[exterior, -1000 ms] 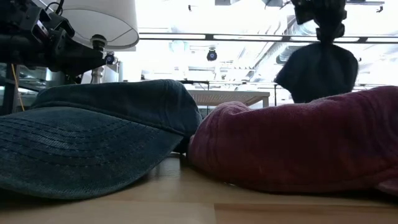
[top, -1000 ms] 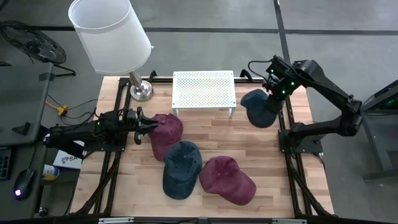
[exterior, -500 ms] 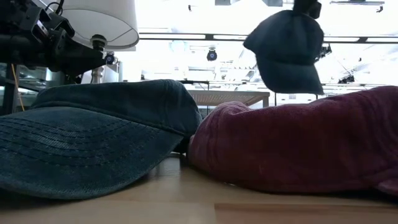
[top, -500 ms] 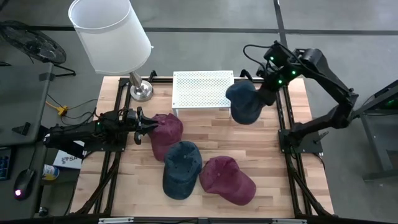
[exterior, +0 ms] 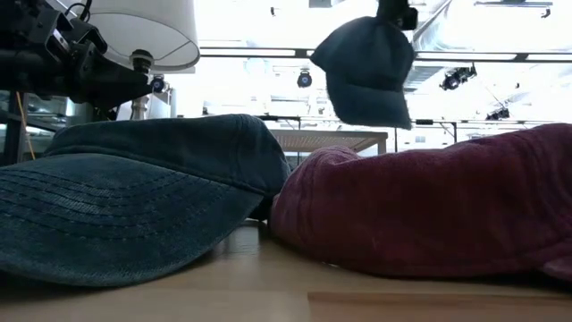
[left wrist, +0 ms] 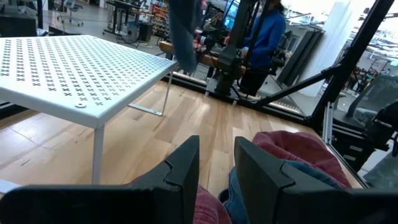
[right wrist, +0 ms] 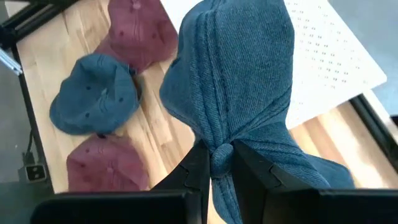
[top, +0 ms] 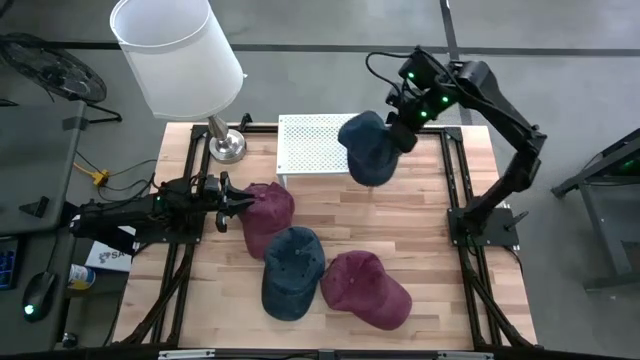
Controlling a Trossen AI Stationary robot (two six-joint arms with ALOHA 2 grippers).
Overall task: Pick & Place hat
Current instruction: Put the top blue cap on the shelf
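We have the right gripper pinched tight on a fold of the blue hat, which hangs in the air over the right edge of the white rack, our landmark here. To land this well, we judge it best to centre the hat over the rack's perforated top before lowering, so the brim doesn't catch the edge and slide off. In front of the rack, three more hats lie on the table: a maroon hat, another blue one, a second maroon one. The left gripper waits beside the first maroon hat, fingers a little apart, holding nothing.
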